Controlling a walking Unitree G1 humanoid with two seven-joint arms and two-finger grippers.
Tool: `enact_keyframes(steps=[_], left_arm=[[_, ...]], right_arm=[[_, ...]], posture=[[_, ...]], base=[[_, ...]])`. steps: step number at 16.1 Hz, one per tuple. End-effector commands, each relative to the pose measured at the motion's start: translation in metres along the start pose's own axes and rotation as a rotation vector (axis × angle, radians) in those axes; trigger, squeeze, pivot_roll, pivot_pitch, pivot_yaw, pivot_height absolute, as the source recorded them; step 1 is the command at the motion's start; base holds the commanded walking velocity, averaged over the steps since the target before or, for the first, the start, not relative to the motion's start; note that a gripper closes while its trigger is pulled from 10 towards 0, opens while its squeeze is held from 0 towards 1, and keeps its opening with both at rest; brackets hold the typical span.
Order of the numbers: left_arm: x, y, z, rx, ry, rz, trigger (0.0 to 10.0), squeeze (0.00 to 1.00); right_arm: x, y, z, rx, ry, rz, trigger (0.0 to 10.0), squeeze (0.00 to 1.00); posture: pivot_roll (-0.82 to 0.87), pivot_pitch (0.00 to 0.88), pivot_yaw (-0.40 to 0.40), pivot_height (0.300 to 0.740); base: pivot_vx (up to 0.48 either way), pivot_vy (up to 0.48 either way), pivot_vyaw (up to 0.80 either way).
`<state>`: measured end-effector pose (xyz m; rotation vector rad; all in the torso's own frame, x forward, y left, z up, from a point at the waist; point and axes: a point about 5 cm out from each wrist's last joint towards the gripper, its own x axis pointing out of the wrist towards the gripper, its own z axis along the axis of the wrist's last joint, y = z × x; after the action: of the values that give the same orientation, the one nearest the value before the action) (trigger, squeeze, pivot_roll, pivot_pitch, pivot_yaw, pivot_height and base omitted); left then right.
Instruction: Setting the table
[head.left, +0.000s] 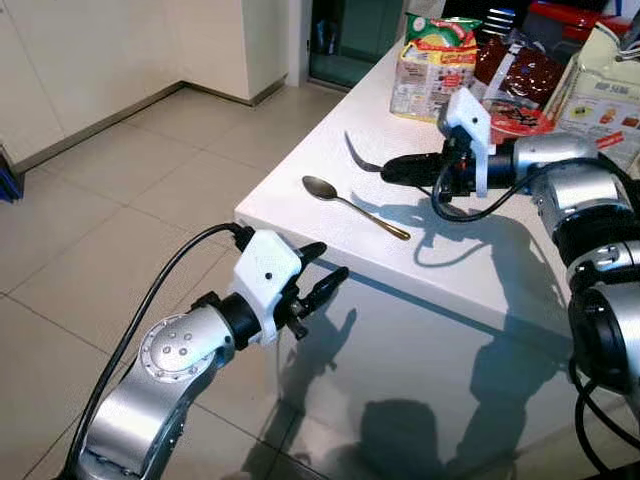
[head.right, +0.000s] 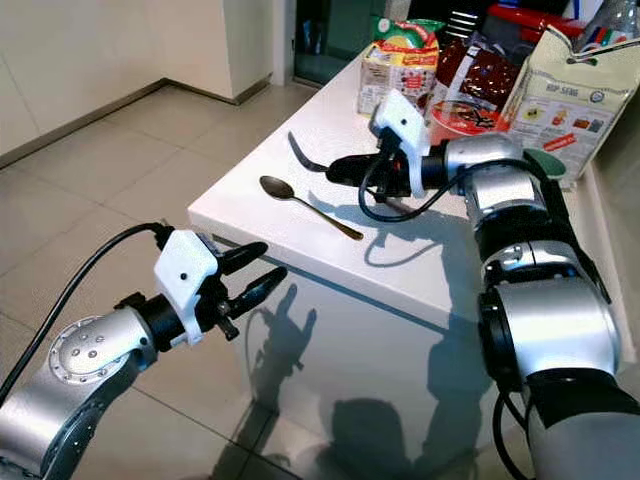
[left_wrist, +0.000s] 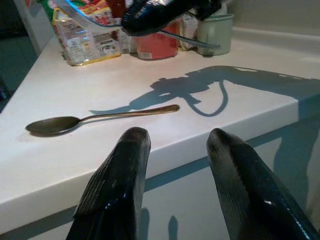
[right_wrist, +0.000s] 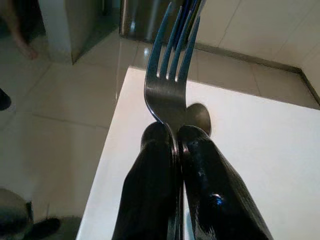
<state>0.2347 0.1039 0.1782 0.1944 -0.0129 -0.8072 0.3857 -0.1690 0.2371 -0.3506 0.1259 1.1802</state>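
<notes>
A gold-handled spoon (head.left: 352, 205) lies on the white table (head.left: 300, 215) near its front corner. My right gripper (head.left: 392, 168) hovers well above the table behind the spoon, shut on a metal fork (right_wrist: 172, 85) whose tines (head.left: 356, 152) stick out to the left. In the right wrist view the fork stands clamped between the two black fingers (right_wrist: 150, 185). My left gripper (head.left: 320, 275) is open, held off the table's front edge below the spoon, its fingers (left_wrist: 120, 185) pointing at the table side with nothing between them.
Food packages crowd the table's far end: a green-topped carton (head.left: 432, 62), dark red snack bags (head.left: 515, 80) and a pale box (head.left: 610, 85). Tiled floor (head.left: 120, 200) stretches to the left. A dark doorway (head.left: 345, 35) lies beyond.
</notes>
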Motion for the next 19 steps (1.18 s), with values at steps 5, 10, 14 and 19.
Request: enact_keyframes(steps=[5, 10, 14, 19], left_arm=[[0.003, 0.034, 0.006, -0.018, -0.063, 0.331, 10.0, 0.00], [0.010, 0.044, 0.006, -0.028, -0.073, 0.408, 10.0, 0.00], [0.021, 0.055, 0.011, -0.029, -0.088, 0.444, 10.0, 0.00], [0.019, 0.046, 0.003, -0.050, -0.060, 0.439, 10.0, 0.00]], right_arm=[[-0.043, -0.006, -0.003, 0.158, -0.248, -0.398, 10.0, 0.00], [-0.049, 0.055, 0.008, 0.252, -0.442, -0.723, 10.0, 0.00], [-0.046, 0.088, 0.003, 0.265, -0.388, -0.857, 10.0, 0.00], [-0.037, 0.103, -0.003, 0.353, -0.354, -0.963, 10.0, 0.00]], posture=[[0.08, 0.000, -0.043, 0.740], [0.03, 0.000, 0.016, 0.740], [0.03, 0.000, -0.001, 0.740], [0.04, 0.000, -0.015, 0.740]], base=[[0.000, 0.000, 0.00], [0.000, 0.000, 0.00], [0.000, 0.000, 0.00], [-0.161, 0.000, 0.00]])
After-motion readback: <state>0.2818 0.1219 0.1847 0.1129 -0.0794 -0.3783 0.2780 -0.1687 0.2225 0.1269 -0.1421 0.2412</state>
